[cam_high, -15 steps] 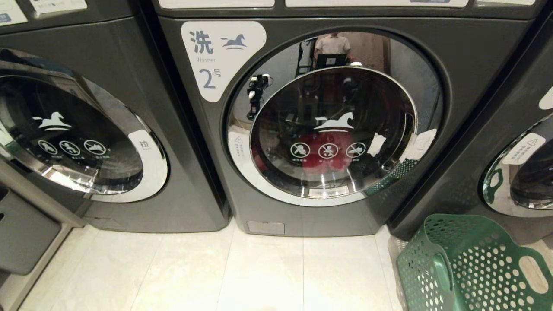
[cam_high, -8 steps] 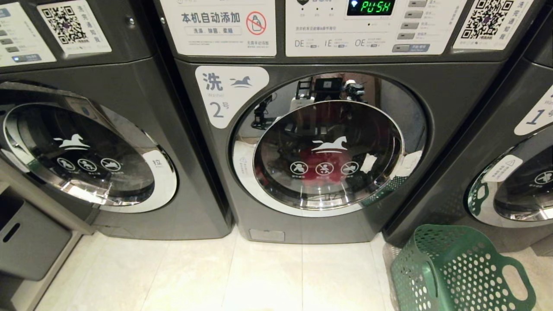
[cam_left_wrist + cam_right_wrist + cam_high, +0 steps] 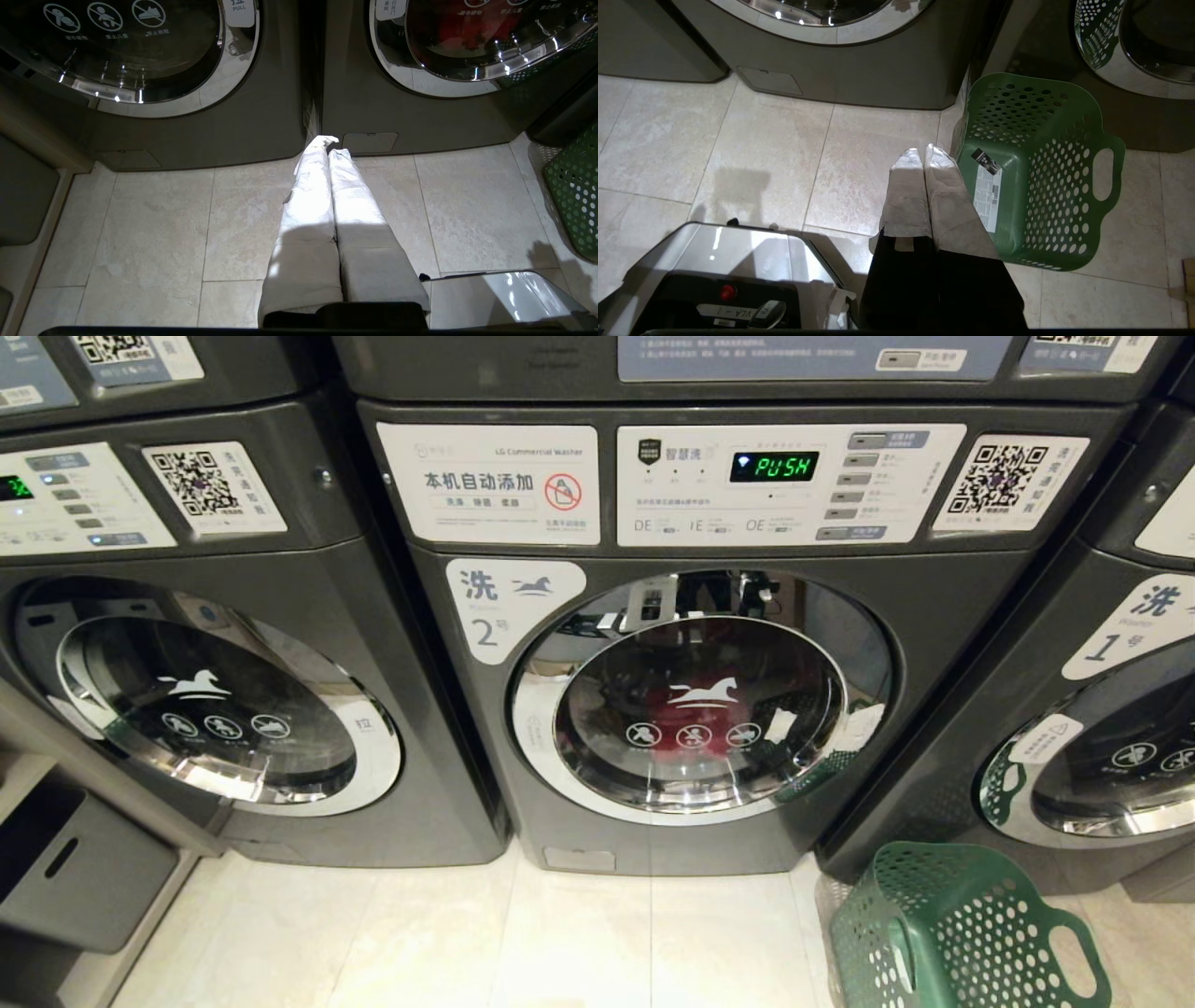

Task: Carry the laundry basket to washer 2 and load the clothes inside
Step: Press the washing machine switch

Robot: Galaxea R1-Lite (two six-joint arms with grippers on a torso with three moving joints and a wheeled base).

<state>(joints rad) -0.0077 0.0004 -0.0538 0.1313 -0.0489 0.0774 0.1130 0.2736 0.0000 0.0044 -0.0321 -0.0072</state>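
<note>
Washer 2 [image 3: 695,709] stands straight ahead in the head view with its round door shut, and red cloth shows through the glass low in the drum; that is most likely one of the clothes [image 3: 674,723] already inside. Its display reads "PUSH" in green. The laundry basket [image 3: 1031,172] sits on the tiled floor [image 3: 420,943] just to the right of washer 2, in front of the neighbouring washer marked 1 [image 3: 1092,737], and the right wrist view looks into it: only a printed label lies on the bottom, no garments. By my reading the carrying and the loading are finished and the door has been closed, so little or nothing of the task is left

Neither arm shows in the head view. The left pincer [image 3: 329,142] hangs over the floor before the seam between washer 2 and the washer on its left [image 3: 215,709], fingers pressed together and holding nothing. The right pincer [image 3: 922,156] hangs beside the basket's near wall, fingers likewise together and empty

Reflections crowd the door glass, so I can make out the red item only; the yellow and grey garments cannot be confirmed. The basket is cut off at the head view's lower edge
</note>
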